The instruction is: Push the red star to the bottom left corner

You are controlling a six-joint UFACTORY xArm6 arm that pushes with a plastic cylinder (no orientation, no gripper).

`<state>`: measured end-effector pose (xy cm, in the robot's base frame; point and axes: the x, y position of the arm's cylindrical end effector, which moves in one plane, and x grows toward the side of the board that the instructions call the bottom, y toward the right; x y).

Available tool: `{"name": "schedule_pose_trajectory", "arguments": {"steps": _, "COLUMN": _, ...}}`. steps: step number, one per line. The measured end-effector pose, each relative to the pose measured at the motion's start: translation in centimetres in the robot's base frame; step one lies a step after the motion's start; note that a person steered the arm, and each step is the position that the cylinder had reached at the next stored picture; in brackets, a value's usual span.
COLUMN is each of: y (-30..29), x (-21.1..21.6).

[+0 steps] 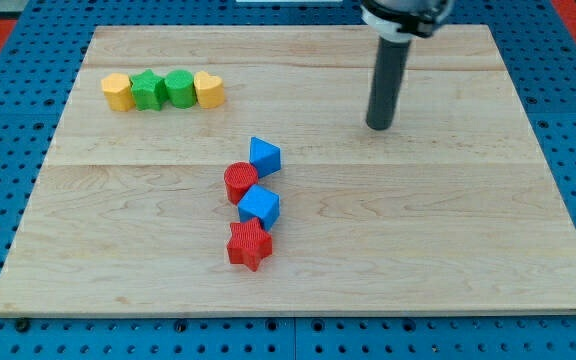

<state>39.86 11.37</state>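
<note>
The red star (249, 244) lies on the wooden board (448, 230), a little left of the middle and toward the view's bottom. It touches a blue cube (259, 206) just above it. Above that sit a red round block (240, 182) and a blue triangular block (264, 156), forming a short column. My tip (378, 126) rests on the board up and to the right of this column, well apart from the red star and touching no block.
A row of blocks lies at the upper left: a yellow hexagon block (117, 91), a green star-like block (148, 90), a green round block (179, 88) and a yellow heart block (209, 89). Blue pegboard surrounds the board.
</note>
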Motion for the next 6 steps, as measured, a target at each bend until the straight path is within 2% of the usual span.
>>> {"name": "schedule_pose_trajectory", "arguments": {"steps": 2, "y": -1.5, "x": 8.2}}
{"name": "schedule_pose_trajectory", "arguments": {"steps": 4, "y": -6.9, "x": 14.7}}
{"name": "schedule_pose_trajectory", "arguments": {"steps": 5, "y": -9.9, "x": 17.2}}
{"name": "schedule_pose_trajectory", "arguments": {"steps": 6, "y": -15.7, "x": 16.1}}
